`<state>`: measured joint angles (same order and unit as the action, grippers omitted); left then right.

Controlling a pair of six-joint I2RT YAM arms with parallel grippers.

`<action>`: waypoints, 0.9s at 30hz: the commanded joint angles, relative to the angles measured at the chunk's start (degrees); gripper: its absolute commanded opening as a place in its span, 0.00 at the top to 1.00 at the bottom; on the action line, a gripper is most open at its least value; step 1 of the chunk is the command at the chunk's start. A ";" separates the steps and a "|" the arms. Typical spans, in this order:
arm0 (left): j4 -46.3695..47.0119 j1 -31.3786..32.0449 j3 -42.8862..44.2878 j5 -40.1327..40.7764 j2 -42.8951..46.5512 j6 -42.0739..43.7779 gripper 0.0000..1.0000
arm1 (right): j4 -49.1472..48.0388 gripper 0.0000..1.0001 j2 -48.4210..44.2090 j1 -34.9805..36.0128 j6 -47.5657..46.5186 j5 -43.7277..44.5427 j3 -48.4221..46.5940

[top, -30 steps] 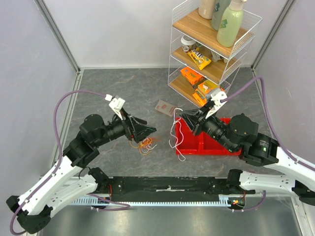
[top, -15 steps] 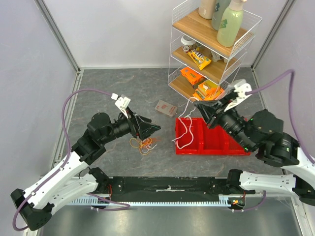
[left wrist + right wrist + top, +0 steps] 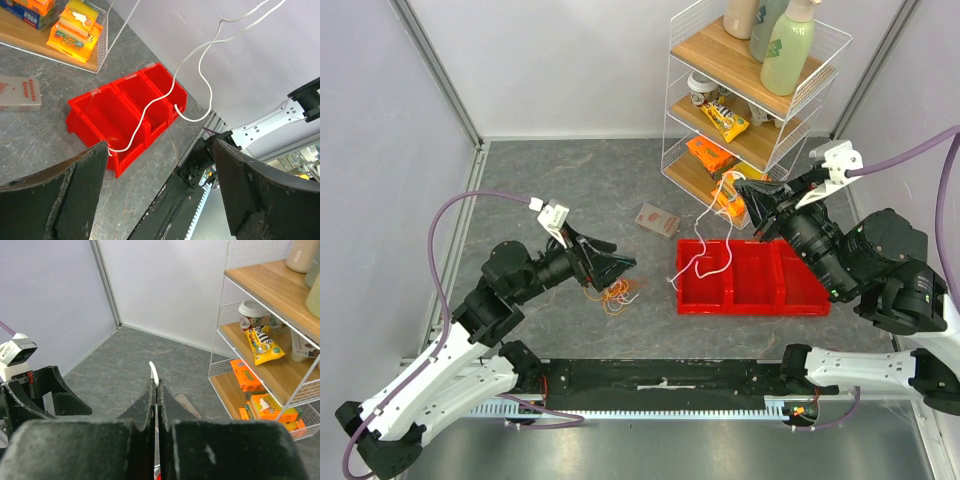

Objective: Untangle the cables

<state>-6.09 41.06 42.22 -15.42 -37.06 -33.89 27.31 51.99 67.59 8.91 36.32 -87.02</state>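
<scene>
Above the far edge of the red bin [image 3: 802, 292], the right pincer [image 3: 748, 192] is clamped tight on one white cable [image 3: 173, 86]. In the right wrist view, its two dark, matte fingers meet with no gap and a short rounded white stub pokes up between them. From that grip the thin, smooth wire hangs in loose S-bends. Its lower stretch lies across the bin's left compartment, and its low end reaches the bin's left edge. The bin is glossy moulded plastic, a shallow rectangle split into three compartments.

Across the counter [image 3: 570, 180], the left pincer [image 3: 618, 257] stands wide open and holds nothing. Its broad wedge-shaped fingers [image 3: 75, 200] look rough and grainy in the left wrist view. Just beside its tips lies the rest of the cables [image 3: 610, 293], a small tangle of fine orange, yellow and red loops flat on the counter, well apart from the white one.

The counter is grey with a marbled, stone-like pattern. Between the pincers, farther back, a flat rectangular sponge packet [image 3: 657, 220] lies on it. Behind the bin stands a white wire rack [image 3: 672, 110] with three wooden shelves. Smooth rounded bottles sit on the top one, and a lidded cup and crinkled yellow and orange snack packets sit below.
</scene>
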 commanded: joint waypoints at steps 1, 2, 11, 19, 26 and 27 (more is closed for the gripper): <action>-0.50 -0.10 -0.65 0.92 0.32 -0.12 0.08 | -0.94 1.00 1.18 -0.27 -4.33 1.83 -3.67; -0.68 -0.19 -0.64 0.74 0.23 -0.04 0.08 | -1.38 1.00 1.62 -0.18 -5.03 1.31 -4.72; -1.65 -0.19 -1.17 1.27 1.11 -0.65 0.08 | -1.12 1.00 9.35 -0.18 -10.40 -1.95 -17.56; -0.42 -0.19 -1.87 1.53 1.46 -1.44 0.08 | -2.87 1.00 4.89 -0.18 -9.00 1.12 -7.40; -1.55 -0.19 -1.70 0.74 0.67 -1.45 0.08 | -7.26 1.00 -3.37 -0.18 -4.61 4.03 11.76; -1.99 -0.19 -1.53 1.09 0.93 -1.36 0.08 | -7.97 1.00 -4.25 -0.18 -4.17 4.20 14.49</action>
<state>-7.94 41.06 40.10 -14.96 -36.49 -34.41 23.33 50.76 67.59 2.28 38.17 -80.09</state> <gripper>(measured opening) 0.918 0.010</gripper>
